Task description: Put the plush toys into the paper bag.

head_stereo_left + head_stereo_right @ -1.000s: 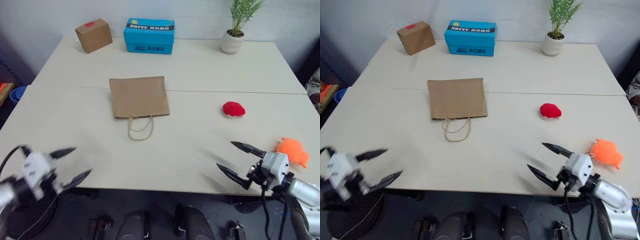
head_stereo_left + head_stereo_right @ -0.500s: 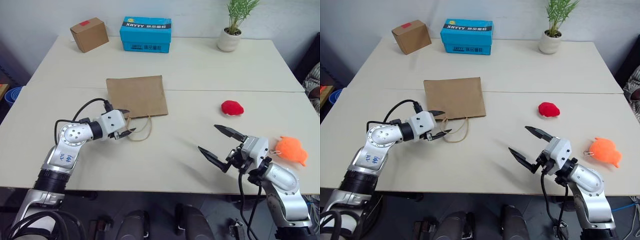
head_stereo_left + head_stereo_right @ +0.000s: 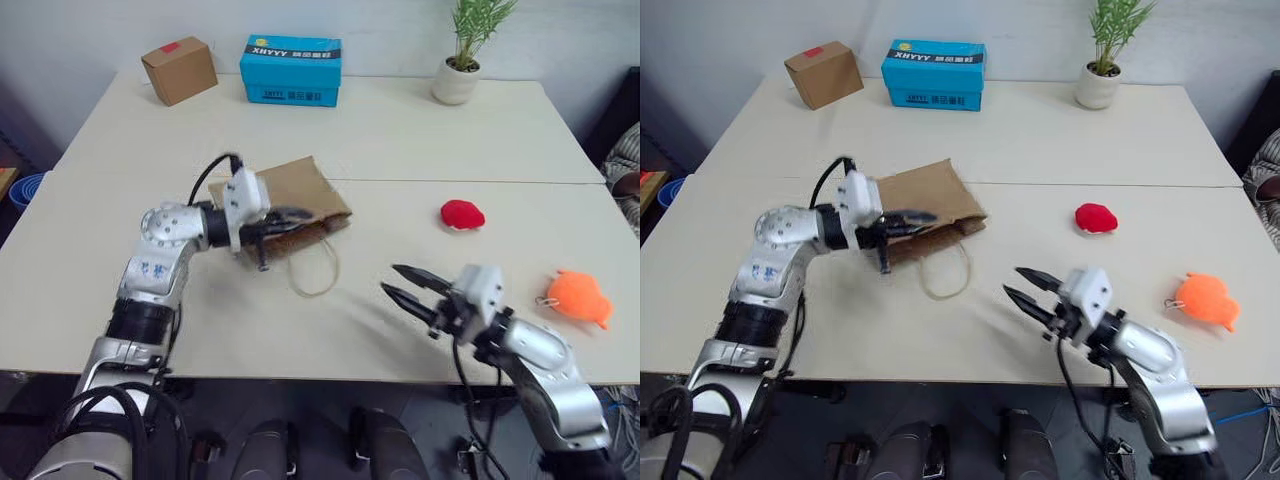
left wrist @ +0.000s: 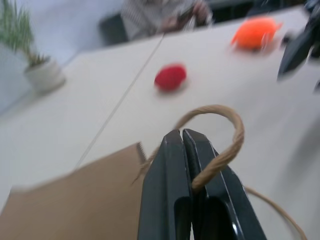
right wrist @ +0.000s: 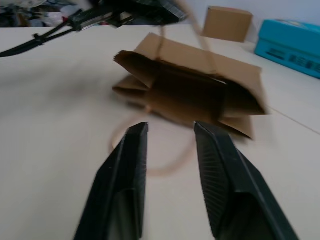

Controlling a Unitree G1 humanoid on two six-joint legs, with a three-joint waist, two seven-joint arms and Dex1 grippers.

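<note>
Already you had the left end effector [image 4: 182, 137] clamped on one twisted handle [image 4: 220, 125] of the paper bag [image 3: 300, 195], lifting its mouth off the bench [image 3: 420, 130]. Your right end effector [image 5: 170, 131] hung narrowly parted before that mouth. Red plush toy [image 3: 463, 214] and orange plush toy [image 3: 579, 297] lay on the bench to the right.

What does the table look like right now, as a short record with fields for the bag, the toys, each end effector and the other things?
bag: brown kraft paper bag, mouth propped open, one twisted paper handle lifted, the other loop lying on the table
left end effector: shut on the lifted handle
right end effector: fingers apart, holding nothing, aimed at the bag's mouth
toys: red plush toy and orange plush toy, both on the table, outside the bag
other things: small brown cardboard box, blue printed box, potted plant along the far edge
</note>
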